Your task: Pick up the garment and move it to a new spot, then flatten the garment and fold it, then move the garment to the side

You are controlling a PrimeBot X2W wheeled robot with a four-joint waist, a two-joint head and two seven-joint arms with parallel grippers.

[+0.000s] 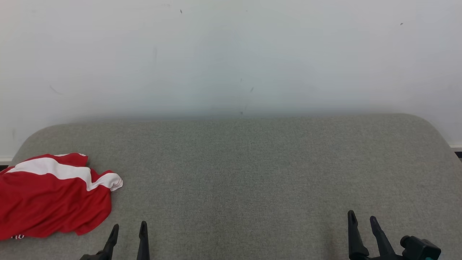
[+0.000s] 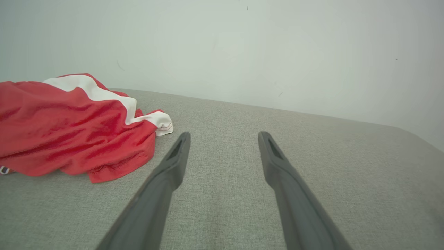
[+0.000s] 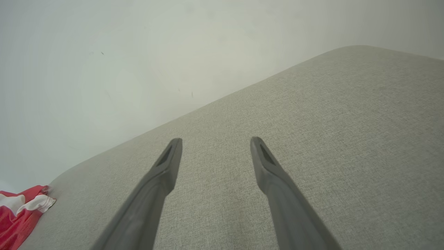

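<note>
I'm holding my left gripper [image 1: 129, 231] and right gripper [image 1: 362, 219] spread and empty, shirt [image 1: 54, 195] bunching just left of the left gripper, risking pinching one loose layer and dragging it.

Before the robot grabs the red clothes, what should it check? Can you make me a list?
1. Garment found: ok, it lies at the left end of the grey cushion.
2. Left gripper ready: ok, jaws apart and empty, close beside the garment.
3. Right gripper ready: ok, jaws apart and empty, far from the garment.
4. Room for a new spot: ok, the cushion's middle is bare.
5. Garment flat: not ok, it is bunched up.
6. Whole garment on the cushion: cannot tell, its left edge runs out of the head view.
</note>
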